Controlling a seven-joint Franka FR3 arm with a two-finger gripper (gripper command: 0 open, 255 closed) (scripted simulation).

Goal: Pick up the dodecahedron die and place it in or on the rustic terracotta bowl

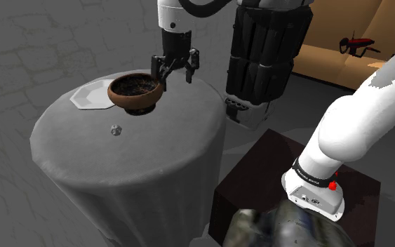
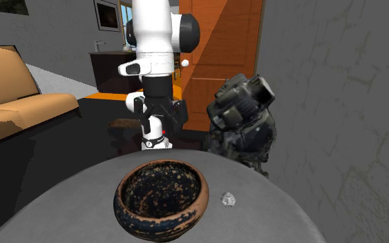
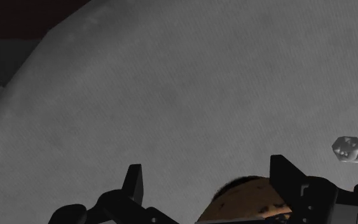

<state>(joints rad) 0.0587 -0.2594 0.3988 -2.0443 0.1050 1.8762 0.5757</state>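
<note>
A small grey dodecahedron die (image 1: pixel 115 130) lies on the round grey-clothed table (image 1: pixel 146 161), on the side of the bowl nearer the shoulder camera. The brown terracotta bowl (image 1: pixel 136 92) with a dark speckled inside stands upright near the table's far side. My black gripper (image 1: pixel 173 77) hangs open and empty just past the bowl's rim, at the shoulder view's right of it. In the second exterior view the bowl (image 2: pixel 162 197) is in front, the die (image 2: pixel 228 200) to its right, and the gripper (image 2: pixel 158 124) above and behind. The wrist view shows the fingers (image 3: pixel 133 178) apart, the bowl's rim (image 3: pixel 244 197) between them, and the die (image 3: pixel 350 149) beyond the wider finger.
A flat white octagonal plate (image 1: pixel 89 98) lies beside the bowl. A black padded object (image 1: pixel 266 56) stands behind the table's right edge. The dark stand (image 1: pixel 287 182) is at lower right. An orange sofa (image 2: pixel 13 103) and a wooden door (image 2: pixel 220 55) are in the room.
</note>
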